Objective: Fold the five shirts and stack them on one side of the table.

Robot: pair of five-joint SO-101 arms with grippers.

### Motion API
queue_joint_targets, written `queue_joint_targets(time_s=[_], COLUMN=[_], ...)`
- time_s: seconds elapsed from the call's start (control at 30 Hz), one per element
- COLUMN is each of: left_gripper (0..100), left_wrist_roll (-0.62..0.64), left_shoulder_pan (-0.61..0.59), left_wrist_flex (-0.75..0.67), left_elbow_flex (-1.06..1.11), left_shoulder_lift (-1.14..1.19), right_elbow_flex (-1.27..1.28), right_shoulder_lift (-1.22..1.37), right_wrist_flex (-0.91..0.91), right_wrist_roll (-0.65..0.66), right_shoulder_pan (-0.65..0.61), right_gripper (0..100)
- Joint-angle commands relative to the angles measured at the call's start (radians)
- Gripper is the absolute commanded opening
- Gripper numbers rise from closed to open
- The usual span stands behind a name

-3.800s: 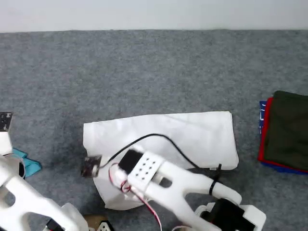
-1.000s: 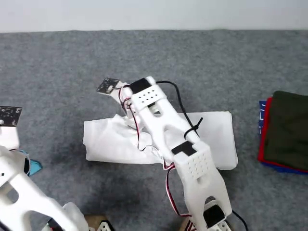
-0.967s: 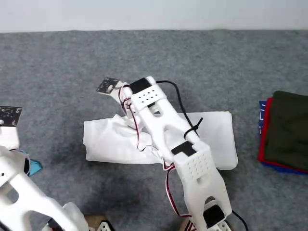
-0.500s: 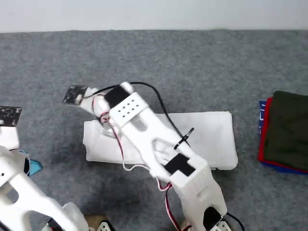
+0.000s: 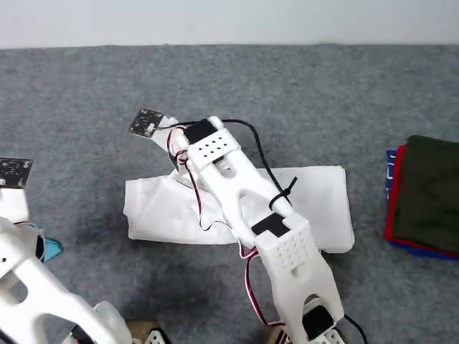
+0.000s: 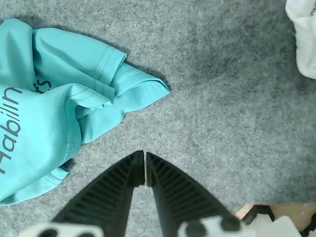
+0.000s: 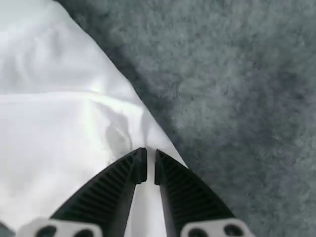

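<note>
A white shirt (image 5: 215, 208) lies folded into a wide band in the middle of the grey table. My right arm stretches over it, with the right gripper (image 5: 176, 162) at the shirt's far left edge. In the right wrist view the right gripper (image 7: 146, 166) is shut, its tips just above the white shirt (image 7: 54, 128) where the cloth meets the table. A crumpled teal shirt (image 6: 49, 98) lies at the table's near left. My left gripper (image 6: 144, 169) hangs shut over bare table beside it. A stack of folded shirts (image 5: 429, 190), dark green on top, sits at the right edge.
The grey felt table (image 5: 287, 100) stretches open behind the white shirt up to the pale back wall. A corner of the white shirt (image 6: 303, 29) shows in the left wrist view. The left arm (image 5: 21, 287) stands at the near left corner.
The right arm carried the shirt's near edge over to the far side, leaving a narrower band. It then swung left and has now come back right to the far left edge. The left arm kept still.
</note>
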Motion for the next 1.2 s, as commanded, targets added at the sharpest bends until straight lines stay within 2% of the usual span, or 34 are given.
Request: queue_joint_targets(time_s=[0.0,0.13,0.27,0.5,0.67,0.8,0.93,1.17], left_gripper=[1,1,1,1,1,1,1,1], left_wrist_roll=[-0.011,-0.011,-0.011,-0.011,-0.009,-0.006,-0.006,-0.005], left_shoulder_pan=[0.000,0.002,0.003,-0.002,-0.003,-0.015,-0.048,-0.061], left_wrist_flex=[-0.014,-0.014,-0.014,-0.014,0.020,0.020,0.015,0.021], left_elbow_flex=[-0.005,-0.005,-0.005,-0.005,-0.013,-0.013,-0.022,-0.042], left_shoulder_lift=[-0.028,-0.028,-0.028,-0.035,-0.037,-0.038,-0.038,-0.038], right_elbow_flex=[-0.106,-0.170,-0.172,-0.189,-0.327,-0.397,-0.304,-0.095], right_shoulder_lift=[-0.084,-0.120,-0.101,0.079,0.022,-0.016,-0.077,-0.015], right_wrist_flex=[0.102,0.206,0.196,0.196,0.295,0.447,0.449,0.421], right_wrist_roll=[0.005,0.005,0.005,0.002,-0.078,-0.123,-0.169,-0.126], right_shoulder_pan=[-0.005,-0.048,-0.068,0.007,-0.004,-0.001,0.042,0.050], right_gripper=[3.6,3.6,3.6,3.6,3.6,3.5,1.4,0.9])
